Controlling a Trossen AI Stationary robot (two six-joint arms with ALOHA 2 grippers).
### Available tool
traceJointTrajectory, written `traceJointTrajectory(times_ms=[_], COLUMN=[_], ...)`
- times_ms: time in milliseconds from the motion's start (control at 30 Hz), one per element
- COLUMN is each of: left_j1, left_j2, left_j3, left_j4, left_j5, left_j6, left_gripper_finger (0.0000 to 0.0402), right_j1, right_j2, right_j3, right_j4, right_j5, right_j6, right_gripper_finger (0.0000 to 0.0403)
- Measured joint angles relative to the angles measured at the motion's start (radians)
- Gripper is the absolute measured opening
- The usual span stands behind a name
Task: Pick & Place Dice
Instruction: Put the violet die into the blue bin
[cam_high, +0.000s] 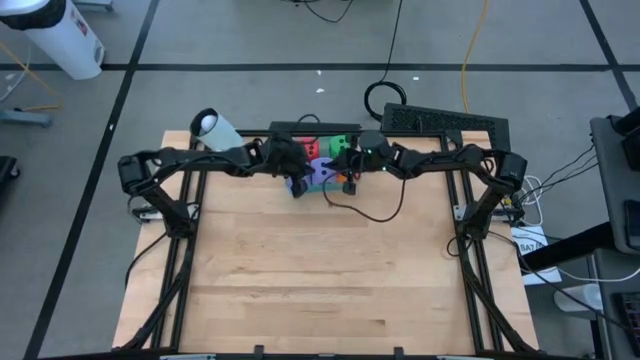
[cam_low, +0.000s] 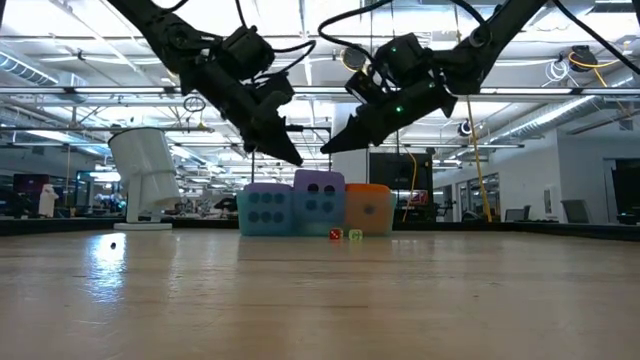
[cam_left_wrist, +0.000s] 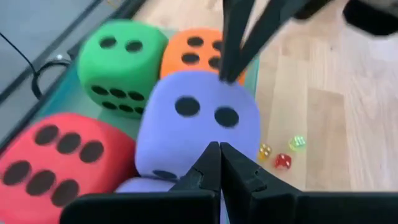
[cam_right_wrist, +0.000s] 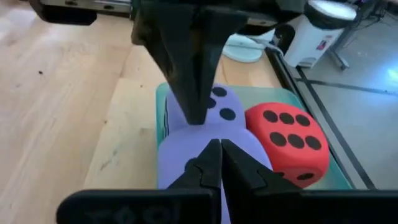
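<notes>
A teal tray (cam_right_wrist: 160, 93) at the table's far middle holds the dice: red (cam_left_wrist: 56, 162), green (cam_left_wrist: 121, 65), orange (cam_left_wrist: 189, 53) and two purple-blue ones (cam_left_wrist: 196, 124) (cam_left_wrist: 137, 185). In the low view the purple die (cam_low: 318, 198) stands a little higher than its neighbours. My left gripper (cam_low: 298, 160) and my right gripper (cam_low: 323, 150) slant down toward each other just above this die's top. Both are shut and hold nothing. The wrist views show each pair of fingers pressed together (cam_left_wrist: 219, 148) (cam_right_wrist: 219, 144).
Three tiny dice (cam_left_wrist: 283, 160) lie on the wood just in front of the tray. A white cylinder (cam_high: 212, 128) stands at the table's far left. The broad wooden tabletop (cam_high: 320, 280) stretches toward the near edge.
</notes>
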Motion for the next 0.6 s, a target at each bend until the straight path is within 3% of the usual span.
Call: traceJointTrajectory(times_ms=[600], left_j1=[0.053], left_j2=[0.086], left_j3=[0.002], left_j4=[0.051], left_j5=[0.059], left_j6=[-0.025], left_gripper_finger=[0.0005], right_j1=[-0.014], right_j2=[0.070], right_j3=[0.009], right_j4=[-0.102], right_j5=[-0.015], right_j6=[0.010], right_gripper_finger=[0.0000])
